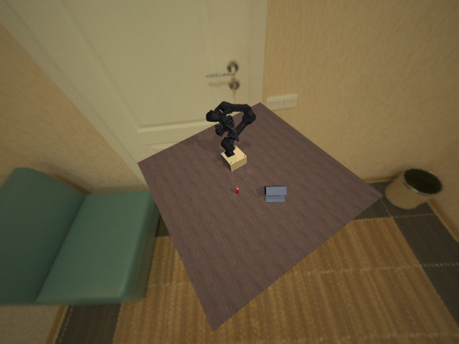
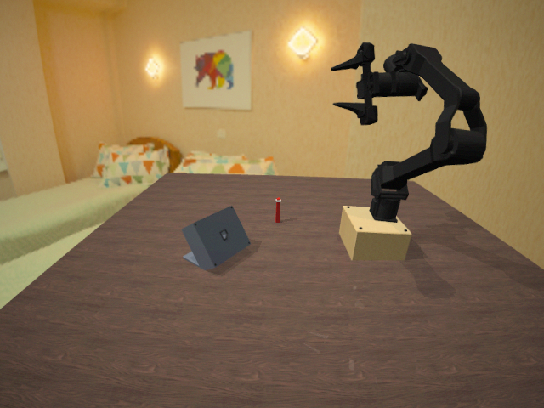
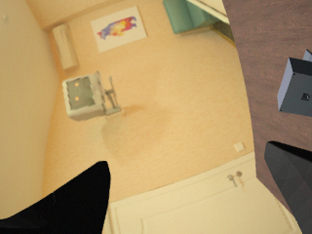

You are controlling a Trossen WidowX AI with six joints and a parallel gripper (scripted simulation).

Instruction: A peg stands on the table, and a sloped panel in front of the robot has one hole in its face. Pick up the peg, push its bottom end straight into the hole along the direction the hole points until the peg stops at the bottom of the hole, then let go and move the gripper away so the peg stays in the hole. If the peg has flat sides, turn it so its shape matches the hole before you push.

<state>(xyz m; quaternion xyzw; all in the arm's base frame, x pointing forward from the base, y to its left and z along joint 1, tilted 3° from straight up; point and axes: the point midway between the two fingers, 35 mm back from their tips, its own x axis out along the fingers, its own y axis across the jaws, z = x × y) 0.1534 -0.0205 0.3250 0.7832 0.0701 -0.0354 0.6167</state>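
Note:
A thin red peg (image 1: 237, 190) (image 2: 277, 212) with a white-edged top stands upright on the table (image 1: 237, 251) (image 2: 280, 329). A blue-grey sloped panel (image 1: 275, 190) (image 2: 206, 239) stands apart from the peg; it also shows at the right edge of the wrist view (image 3: 295, 95). Its face has one hole (image 2: 223, 235) (image 3: 305, 97) that looks flat-sided; its exact shape is too small to tell. My gripper (image 2: 332, 86) (image 3: 191, 162) is open and empty, pointing sideways high above the table, well away from the peg and the panel. The peg is not in the wrist view.
My arm's base is on a pale wooden block (image 1: 239, 164) (image 2: 380, 246) on the table. In the top view the peg lies between this block and the table's front part, with the panel to its right. A door and walls stand behind the arm.

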